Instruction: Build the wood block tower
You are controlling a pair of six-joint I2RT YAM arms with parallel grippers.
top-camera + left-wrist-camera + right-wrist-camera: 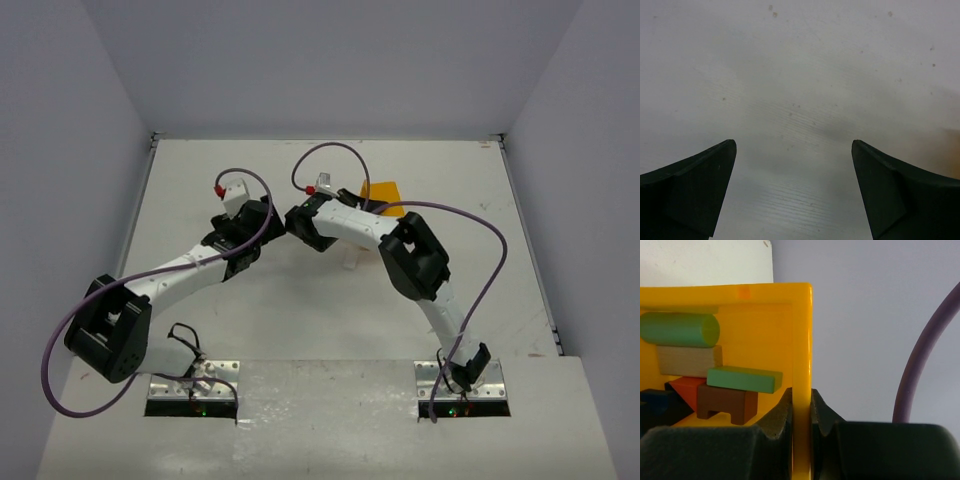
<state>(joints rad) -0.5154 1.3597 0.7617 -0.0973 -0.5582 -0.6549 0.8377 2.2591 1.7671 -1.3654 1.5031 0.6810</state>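
Observe: left fingers (700, 185) spread wide above counter (805, 70). Your right fingers (775, 415) pinch side wall of yellow bin (801, 330). Inside bin, wood blocks (725, 402) piled just beside pinched wall: green, tan, red, brown, blue.

We see the left arm (170, 268) reach forward from its base. Its elbow swings out to the left and its forearm slants up and to the right. Its wrist tips downward. The left gripper (793, 150) stands wide apart, with its two dark fingers (695, 190) at either side of the wrist view and nothing between them.

The right arm (350, 222) rises from its base, bends at a raised elbow and runs its forearm leftward, so the two wrists sit near each other. The right gripper (801, 400) is closed — its fingers (772, 435) press on either face of one wall of the yellow bin (801, 340).
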